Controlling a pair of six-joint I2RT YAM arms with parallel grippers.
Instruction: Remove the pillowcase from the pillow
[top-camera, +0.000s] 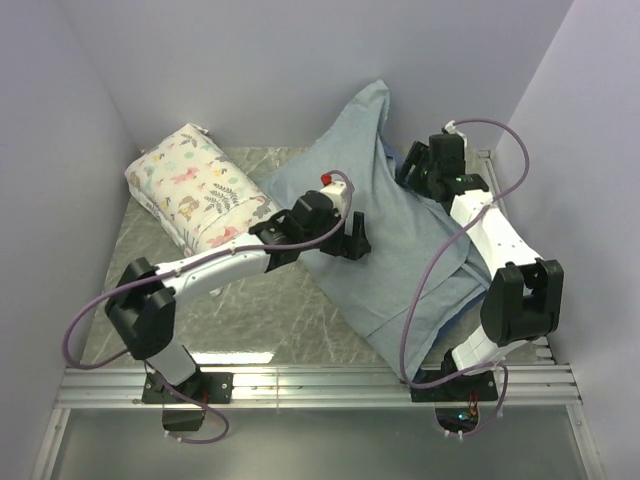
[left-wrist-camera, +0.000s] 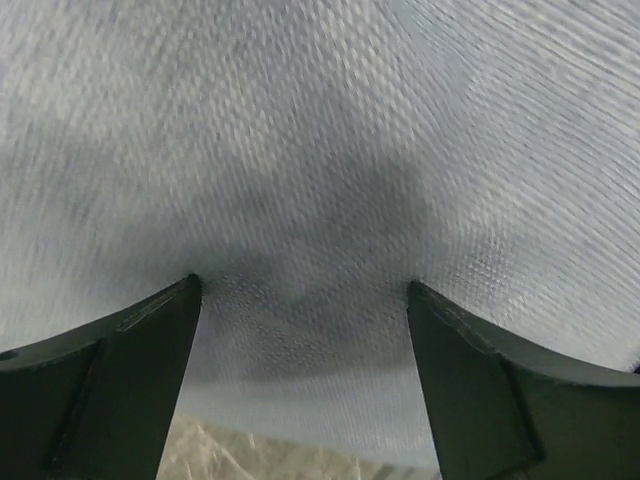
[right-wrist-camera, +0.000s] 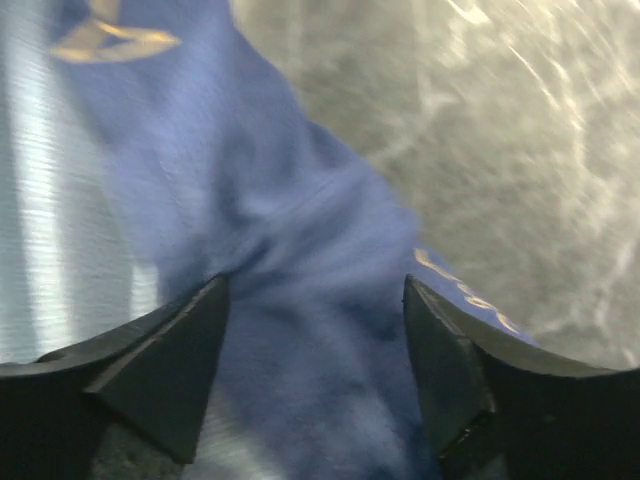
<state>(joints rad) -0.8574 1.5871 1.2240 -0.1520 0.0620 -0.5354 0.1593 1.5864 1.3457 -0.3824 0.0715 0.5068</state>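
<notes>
The pillowcase (top-camera: 400, 240) lies across the middle and right of the table, its grey-blue reverse up, one corner peaking at the back. The pillow is hidden, and I cannot tell whether it lies inside. My left gripper (top-camera: 354, 244) is open and hovers over the case's left part. In the left wrist view its open jaws (left-wrist-camera: 300, 285) stand wide apart against grey-blue weave (left-wrist-camera: 320, 150). My right gripper (top-camera: 412, 170) is at the case's back right edge. In the right wrist view it (right-wrist-camera: 315, 285) is open, with a navy fold (right-wrist-camera: 310, 300) bearing cream print between the fingers.
A smaller white pillow with floral print (top-camera: 195, 190) lies at the back left, close to my left forearm. The marbled tabletop (top-camera: 260, 310) shows in front. Lilac walls close in the left, back and right. A metal rail (top-camera: 320, 385) runs along the near edge.
</notes>
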